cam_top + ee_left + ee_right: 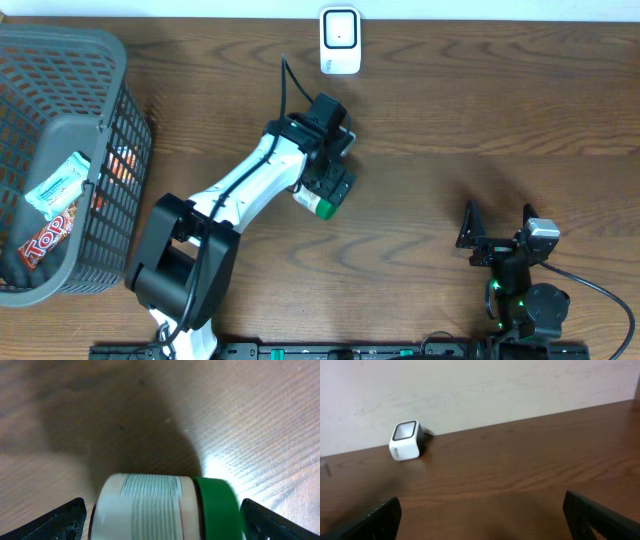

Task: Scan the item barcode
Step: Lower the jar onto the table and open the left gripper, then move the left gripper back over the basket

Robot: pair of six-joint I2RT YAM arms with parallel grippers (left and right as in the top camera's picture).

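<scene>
Straddles the bottle [150, 505], lying on the counter [450, 120] near the scanner [340, 40], with left hand [330, 190] spread and right hand [497, 225] spread too, idle. May send the round bottle rolling if closed off-centre.

The plastic basket [70, 150] walled off the left end of the table [480, 120], with packets heaped inside it. The white scanner [340, 40] stood against the far edge, and bare wood lay between it and my left gripper [166, 524]. A white bottle [145, 505] with a green cap lay between my spread left fingers and nearly filled the gap. My left arm [250, 180] crossed the middle diagonally. My right gripper [498, 230], jaws wide, had open wood all the way to the scanner.
</scene>
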